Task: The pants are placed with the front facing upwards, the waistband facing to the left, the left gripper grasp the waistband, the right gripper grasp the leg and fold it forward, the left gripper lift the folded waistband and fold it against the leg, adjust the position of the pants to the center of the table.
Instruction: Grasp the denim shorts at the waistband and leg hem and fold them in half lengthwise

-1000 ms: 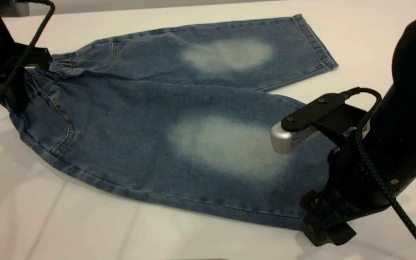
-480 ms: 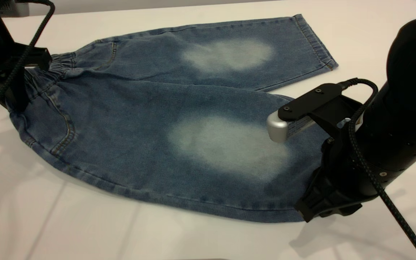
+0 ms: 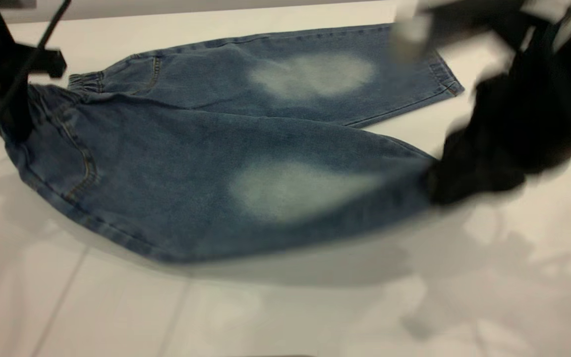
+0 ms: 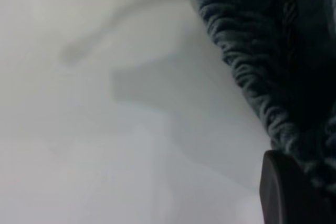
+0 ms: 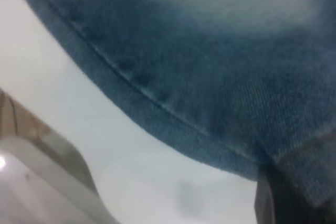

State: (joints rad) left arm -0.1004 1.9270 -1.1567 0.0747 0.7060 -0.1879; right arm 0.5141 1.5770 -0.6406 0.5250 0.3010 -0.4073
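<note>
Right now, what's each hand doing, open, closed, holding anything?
Left hand: closed on the waistband of the pants.
Right hand: closed on the near leg at its hem, lifted off the table.

Blue denim pants [image 3: 206, 163] with pale faded ovals, white table [image 3: 92, 307].

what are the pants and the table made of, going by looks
The pants: blue denim, judging by the fine twill weave in the right wrist view, tan stitched seams and pale faded ovals on each leg; matte finish. The waistband looks gathered over elastic, from its tight ruffles. The table: smooth, white, faintly glossy, showing soft shadows; possibly laminate or painted board, but that is unclear.
</note>
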